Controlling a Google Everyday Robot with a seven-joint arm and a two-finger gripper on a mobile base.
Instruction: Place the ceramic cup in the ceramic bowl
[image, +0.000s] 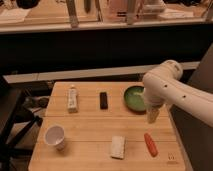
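Wooden table (90, 125) stands in front of a dark counter front, with a lighter shelf and upright posts behind it.

Camera view, findings:

- Ceramic cup (55, 136): upright, mouth up, at the near left corner of the table. Nothing is touching it and it is not yet collected.
- Ceramic bowl (134, 97): green, on the far right part of the table, well apart from the cup. It appears empty.
- Gripper (152, 116): hangs pointing down from the white arm (167, 82) at the right edge of the table, just near of the bowl and close over the surface. It holds nothing visible. Whether it is wide or narrow cannot be told.
- Other items: a pale tube (73, 98) and a black bar (103, 100) in the far row, left of the bowl. A white block (118, 147) and a red-orange item (150, 144) lie in the near row.

Assessment: the step in hand is the reach for the cup, and the task is at its start.

Recommendation: take the gripper across to the left above the table items, passing clear of the white block. Come down centred on the cup's rim and close gently on the tapered wall. The cup is light and stands near the table edge, so a sideways nudge could tip it.
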